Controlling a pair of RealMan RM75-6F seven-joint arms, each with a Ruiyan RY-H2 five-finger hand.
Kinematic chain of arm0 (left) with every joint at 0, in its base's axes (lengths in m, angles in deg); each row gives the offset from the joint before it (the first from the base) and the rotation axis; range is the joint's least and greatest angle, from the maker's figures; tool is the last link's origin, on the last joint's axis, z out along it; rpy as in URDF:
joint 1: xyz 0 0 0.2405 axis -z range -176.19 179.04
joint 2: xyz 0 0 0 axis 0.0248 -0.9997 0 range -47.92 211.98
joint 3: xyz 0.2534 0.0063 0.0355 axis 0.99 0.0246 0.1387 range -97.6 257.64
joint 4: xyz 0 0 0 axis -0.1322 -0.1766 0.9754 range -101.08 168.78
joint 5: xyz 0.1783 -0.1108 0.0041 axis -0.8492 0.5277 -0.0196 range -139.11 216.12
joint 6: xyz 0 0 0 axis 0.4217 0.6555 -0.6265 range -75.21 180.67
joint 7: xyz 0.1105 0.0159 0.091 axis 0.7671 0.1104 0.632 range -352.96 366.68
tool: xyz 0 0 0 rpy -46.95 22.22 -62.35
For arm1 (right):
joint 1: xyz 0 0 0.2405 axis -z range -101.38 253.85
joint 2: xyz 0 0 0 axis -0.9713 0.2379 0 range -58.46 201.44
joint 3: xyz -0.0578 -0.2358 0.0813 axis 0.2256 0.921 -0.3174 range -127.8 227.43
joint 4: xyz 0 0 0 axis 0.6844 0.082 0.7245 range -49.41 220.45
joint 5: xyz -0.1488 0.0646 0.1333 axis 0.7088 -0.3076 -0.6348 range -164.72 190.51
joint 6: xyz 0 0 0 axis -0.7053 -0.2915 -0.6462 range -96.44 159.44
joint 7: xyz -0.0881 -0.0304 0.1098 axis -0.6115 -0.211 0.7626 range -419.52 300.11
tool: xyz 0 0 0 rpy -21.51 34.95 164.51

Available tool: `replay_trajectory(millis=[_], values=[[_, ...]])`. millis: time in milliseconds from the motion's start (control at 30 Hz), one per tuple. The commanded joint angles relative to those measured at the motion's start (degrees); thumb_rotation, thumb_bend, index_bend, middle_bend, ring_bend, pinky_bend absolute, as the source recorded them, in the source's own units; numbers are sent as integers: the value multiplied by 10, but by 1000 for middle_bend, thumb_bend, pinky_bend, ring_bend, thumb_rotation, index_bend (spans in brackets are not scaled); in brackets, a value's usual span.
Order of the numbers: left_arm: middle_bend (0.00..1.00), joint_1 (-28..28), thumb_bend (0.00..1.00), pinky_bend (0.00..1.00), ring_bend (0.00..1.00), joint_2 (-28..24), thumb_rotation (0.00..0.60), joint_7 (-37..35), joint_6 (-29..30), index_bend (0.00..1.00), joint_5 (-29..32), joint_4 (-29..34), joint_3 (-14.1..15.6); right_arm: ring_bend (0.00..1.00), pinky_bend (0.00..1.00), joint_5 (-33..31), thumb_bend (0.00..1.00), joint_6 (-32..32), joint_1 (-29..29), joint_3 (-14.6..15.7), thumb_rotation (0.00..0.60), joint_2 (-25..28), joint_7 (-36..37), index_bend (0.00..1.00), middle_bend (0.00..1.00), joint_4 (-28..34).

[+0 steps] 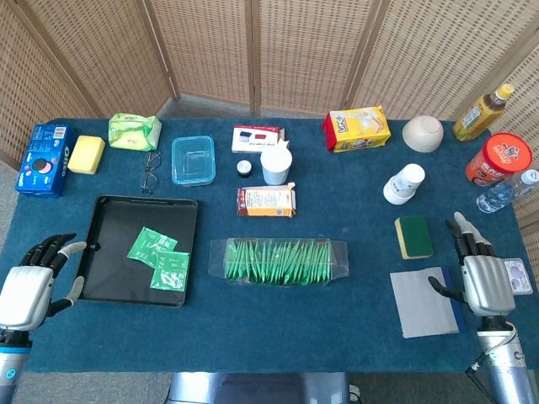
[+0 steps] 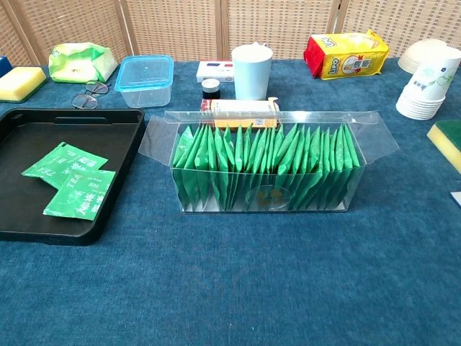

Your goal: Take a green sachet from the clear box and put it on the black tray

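The clear box stands mid-table, packed with several upright green sachets. Left of it is the black tray, with two green sachets lying flat on it, overlapping. My left hand hangs open just left of the tray, holding nothing. My right hand is open at the far right near a grey pad, also holding nothing. Neither hand shows in the chest view.
Behind the box stand a small carton, a pale blue cup and a blue-lidded tub. Glasses, a yellow sponge, a green-yellow sponge, paper cups and bottles lie around.
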Motion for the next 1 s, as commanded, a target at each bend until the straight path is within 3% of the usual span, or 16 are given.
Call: replay_trajectory(millis=[33, 533, 733, 1000], values=[[162, 2, 392, 179, 132, 1, 600, 2, -3, 234, 2, -1, -1, 71, 198, -2, 206, -3, -2, 0, 600, -1, -2, 0, 20, 0], [162, 21, 374, 180, 134, -5, 600, 0, -18, 234, -24, 0, -1, 72, 198, 1, 206, 12, 7, 2, 600, -1, 6, 0, 20, 0], [162, 64, 323, 179, 134, -18, 600, -6, -77, 234, -33, 9, -9, 71, 198, 0, 206, 19, 14, 6, 600, 0, 8, 0, 20, -1], [162, 155, 292, 179, 133, -6, 600, 21, -194, 234, -7, 15, -43, 72, 198, -4, 206, 27, 26, 11, 600, 0, 14, 0, 20, -5]])
